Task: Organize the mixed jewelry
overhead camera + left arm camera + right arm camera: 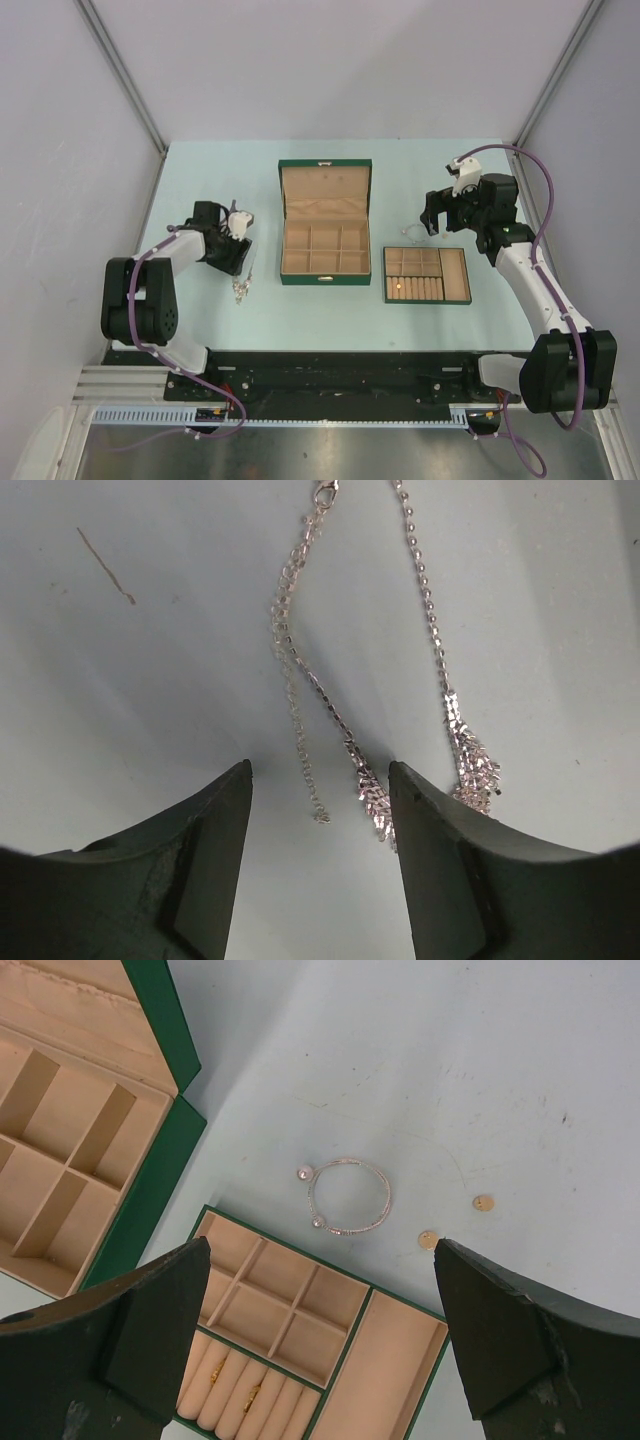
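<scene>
A long fine silvery chain necklace (pixel 241 285) with pale beaded clusters (pixel 372 802) lies on the table left of the green box. My left gripper (pixel 242 266) is open and empty. In the left wrist view (pixel 320 770) its fingertips stand either side of the chain's loose end and one cluster, just short of them. A thin silvery loop bracelet (pixel 386 1198) with two bead ends lies on the table behind the tray (pixel 410 236). My right gripper (pixel 444 224) hovers above it, wide open and empty (pixel 322 1245).
The green tan-lined box (pixel 325 165) stands open at centre. The flat green tray (pixel 427 299) with ring rolls lies to its right and holds small gold rings (pixel 217 1370). Two small gold discs (pixel 483 1203) lie on the table beside the bracelet.
</scene>
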`<state>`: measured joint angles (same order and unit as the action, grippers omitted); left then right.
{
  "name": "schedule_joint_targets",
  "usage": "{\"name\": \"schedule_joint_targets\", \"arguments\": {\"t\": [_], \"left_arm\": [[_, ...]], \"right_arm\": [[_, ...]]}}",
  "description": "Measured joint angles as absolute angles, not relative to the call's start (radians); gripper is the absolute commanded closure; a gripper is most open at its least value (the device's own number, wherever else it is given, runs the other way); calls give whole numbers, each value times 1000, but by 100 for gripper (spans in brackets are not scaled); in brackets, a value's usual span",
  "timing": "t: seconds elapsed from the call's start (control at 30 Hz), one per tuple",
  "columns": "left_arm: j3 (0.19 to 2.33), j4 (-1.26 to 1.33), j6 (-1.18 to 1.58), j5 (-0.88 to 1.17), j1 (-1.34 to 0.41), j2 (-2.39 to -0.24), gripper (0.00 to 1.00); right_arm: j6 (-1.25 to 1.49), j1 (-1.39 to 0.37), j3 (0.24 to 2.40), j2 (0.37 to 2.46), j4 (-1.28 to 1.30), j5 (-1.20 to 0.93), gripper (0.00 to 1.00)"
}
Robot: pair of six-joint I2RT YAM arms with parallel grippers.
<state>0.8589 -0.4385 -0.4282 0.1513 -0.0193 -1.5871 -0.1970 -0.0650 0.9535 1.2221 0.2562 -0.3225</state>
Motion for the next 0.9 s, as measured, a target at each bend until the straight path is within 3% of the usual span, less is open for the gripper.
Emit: {"name": "schedule_joint_targets", "arguments": {"t": [0.23,0.9], "left_arm": [[851,-440,-427,167,-19,-1583,44],[838,-413,-427,160,-24,-1579,80]], "right_arm": [[-197,-65,953,1222,256,-323,0],[-197,-65,953,1222,256,-323,0]]}}
